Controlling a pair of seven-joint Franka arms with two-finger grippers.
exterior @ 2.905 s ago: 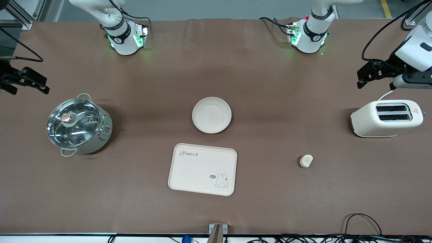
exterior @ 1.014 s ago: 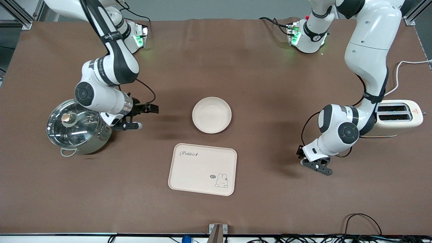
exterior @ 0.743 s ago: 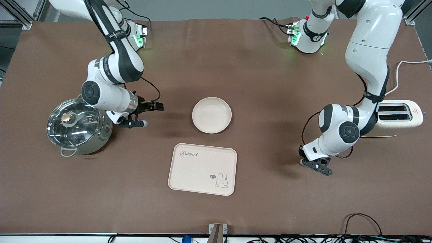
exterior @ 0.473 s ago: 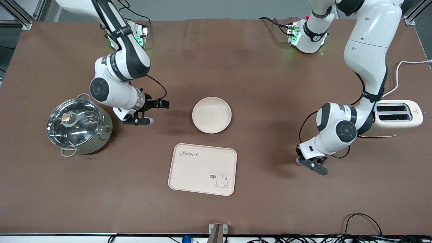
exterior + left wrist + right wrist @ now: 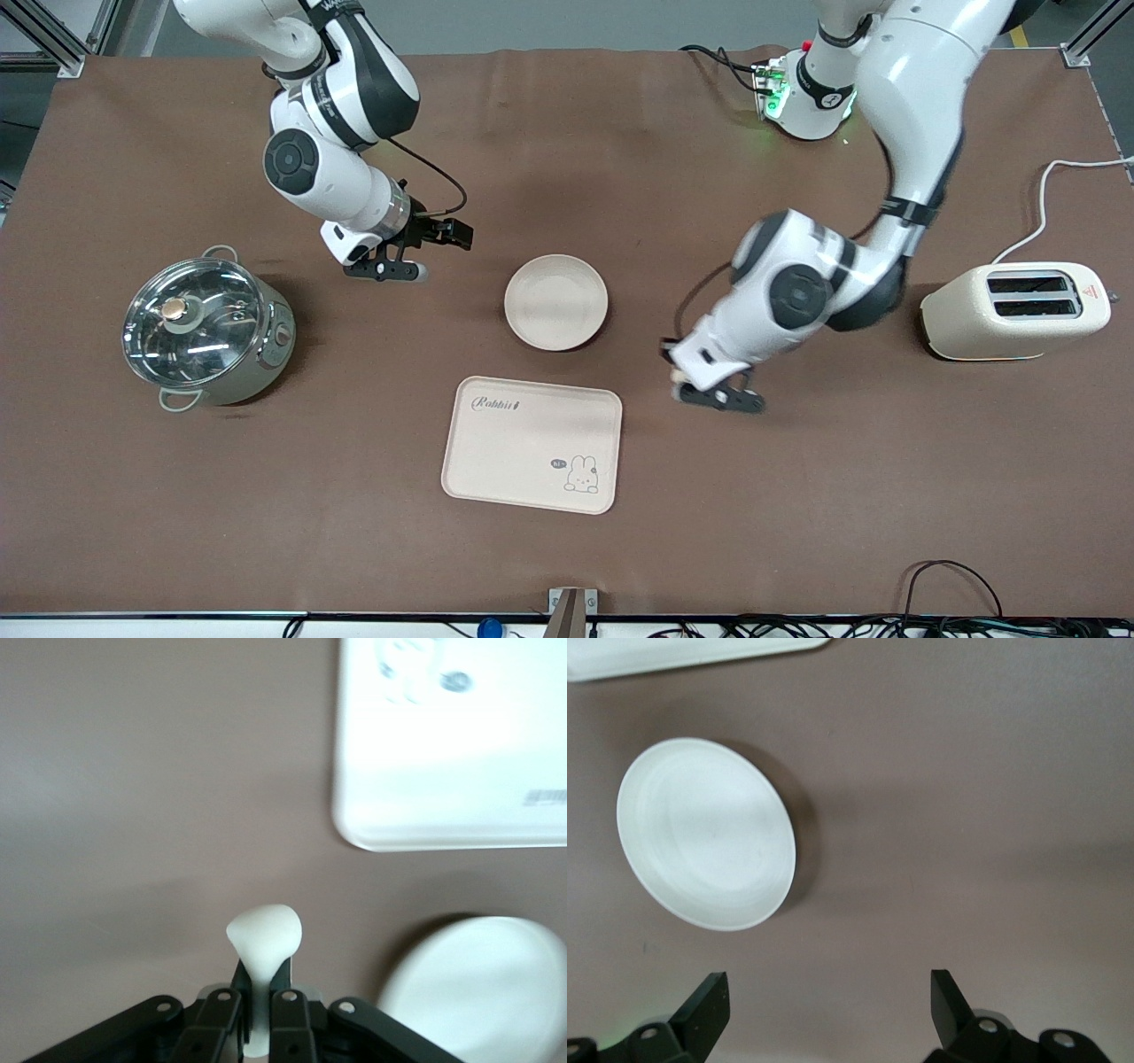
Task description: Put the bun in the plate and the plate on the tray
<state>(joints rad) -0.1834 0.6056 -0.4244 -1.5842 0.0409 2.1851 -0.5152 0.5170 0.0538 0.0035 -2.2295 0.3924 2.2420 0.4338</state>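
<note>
The bun, a small cream-white lump, is pinched in my left gripper, which is shut on it. In the front view that gripper hangs over bare table beside the tray, and only a sliver of the bun shows. The round plate lies empty in the middle of the table, farther from the front camera than the tray. My right gripper stands open with nothing in it, over the table between the pot and the plate. Its wrist view shows the plate ahead of the gripper.
A steel pot with a glass lid stands toward the right arm's end. A cream toaster with its cord sits toward the left arm's end. The left wrist view also takes in the tray and the plate.
My left gripper shut on the bun, lifted it off the table and carried it toward the tray and plate. My right gripper moved away from the pot toward the plate, still open.
</note>
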